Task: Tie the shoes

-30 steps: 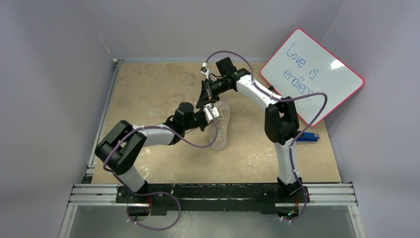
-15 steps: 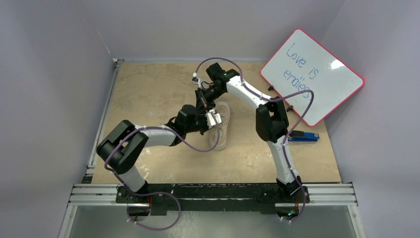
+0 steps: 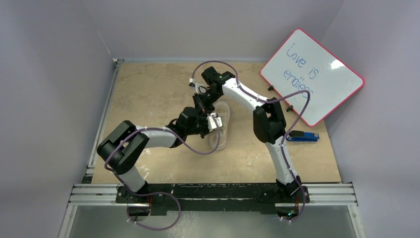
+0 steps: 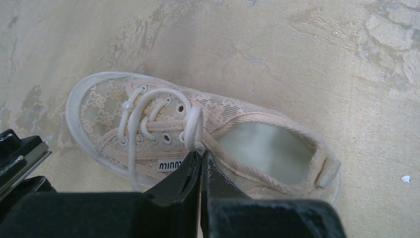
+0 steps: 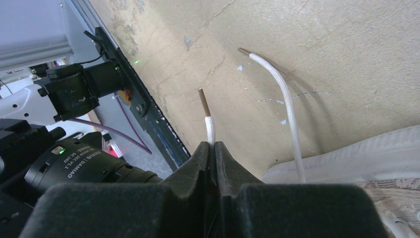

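The cream canvas sneaker (image 3: 221, 130) lies on the table's middle, and fills the left wrist view (image 4: 198, 139) with its toe at the left. My left gripper (image 4: 202, 154) is shut on a loop of cream lace (image 4: 194, 126) by the top eyelets. My right gripper (image 5: 212, 147) is shut on a lace end (image 5: 210, 126) whose brown tip sticks up from the jaws. A second lace end (image 5: 287, 104) hangs free beside it, running down to the sole. In the top view both grippers (image 3: 202, 101) meet just left of the sneaker's far end.
A white board (image 3: 312, 74) with a red rim leans at the back right. A blue-and-black stapler (image 3: 303, 137) lies at the right, behind the right arm. The table's left rail (image 3: 101, 124) and near rail (image 3: 213, 191) bound the surface.
My right gripper has swung left and down toward the left gripper, carrying its lace end. The left gripper has stayed at the sneaker.
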You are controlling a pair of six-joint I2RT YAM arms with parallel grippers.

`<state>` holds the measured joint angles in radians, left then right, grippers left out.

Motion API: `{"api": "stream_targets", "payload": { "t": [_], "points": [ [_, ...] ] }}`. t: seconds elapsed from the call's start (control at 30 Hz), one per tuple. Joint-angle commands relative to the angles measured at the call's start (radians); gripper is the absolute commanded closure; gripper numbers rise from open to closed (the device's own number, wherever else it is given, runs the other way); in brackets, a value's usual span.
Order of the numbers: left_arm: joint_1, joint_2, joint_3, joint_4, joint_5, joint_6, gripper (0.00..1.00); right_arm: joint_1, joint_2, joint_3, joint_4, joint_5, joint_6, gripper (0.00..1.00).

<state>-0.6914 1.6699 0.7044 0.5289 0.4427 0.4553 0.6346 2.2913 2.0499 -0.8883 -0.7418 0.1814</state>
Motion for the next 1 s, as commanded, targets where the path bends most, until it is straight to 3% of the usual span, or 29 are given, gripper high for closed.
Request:
{"api": "stream_targets", "payload": {
  "t": [0.0, 0.23, 0.37, 0.53, 0.6, 0.7, 0.77, 0.97],
  "points": [
    [0.004, -0.009, 0.016, 0.110, 0.016, 0.022, 1.00, 0.031, 0.042, 0.030, -0.138, 0.003, -0.015, 0.89],
    [0.005, 0.000, 0.021, 0.127, 0.007, -0.003, 1.00, 0.031, 0.064, 0.103, -0.185, 0.107, -0.016, 0.90],
    [0.004, 0.005, 0.022, 0.164, 0.024, -0.041, 1.00, 0.023, 0.032, 0.106, -0.109, 0.109, 0.033, 0.90],
    [0.005, 0.010, 0.040, 0.137, 0.028, -0.027, 1.00, 0.026, 0.067, 0.128, -0.211, 0.073, -0.090, 0.86],
    [0.005, 0.008, 0.039, 0.122, 0.033, -0.014, 1.00, 0.028, 0.036, 0.059, -0.184, 0.083, -0.101, 0.85],
    [0.005, 0.008, 0.034, 0.119, 0.038, -0.013, 1.00, 0.029, 0.000, -0.023, -0.138, 0.055, -0.094, 0.81],
    [0.005, 0.006, 0.028, 0.124, 0.032, -0.020, 1.00, 0.029, -0.007, -0.020, -0.153, 0.001, -0.077, 0.78],
    [0.007, -0.007, 0.023, 0.135, 0.022, -0.055, 1.00, -0.028, -0.081, 0.020, -0.079, 0.025, 0.073, 0.65]
  ]
}}
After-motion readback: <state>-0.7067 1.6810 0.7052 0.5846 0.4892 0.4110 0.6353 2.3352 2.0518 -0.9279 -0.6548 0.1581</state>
